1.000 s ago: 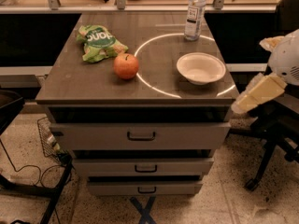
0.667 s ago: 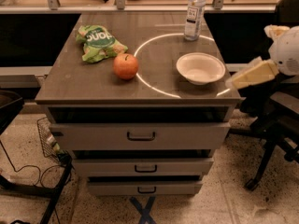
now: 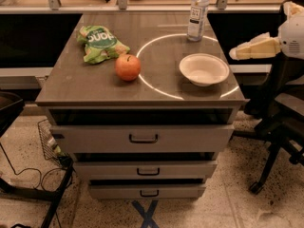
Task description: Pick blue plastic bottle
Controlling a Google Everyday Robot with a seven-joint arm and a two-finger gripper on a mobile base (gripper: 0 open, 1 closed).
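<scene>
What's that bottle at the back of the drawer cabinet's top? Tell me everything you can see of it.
The blue plastic bottle is slim and made of clear plastic, with a white label in dark print and a pale cap. It stands upright near the back right of the cabinet top, behind the white bowl, and touches only that surface. The gripper hangs off the cabinet's right side, apart from the bottle.

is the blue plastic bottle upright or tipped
Upright: blue plastic bottle stands cap up at the far edge; tool hovers right of the table.
</scene>
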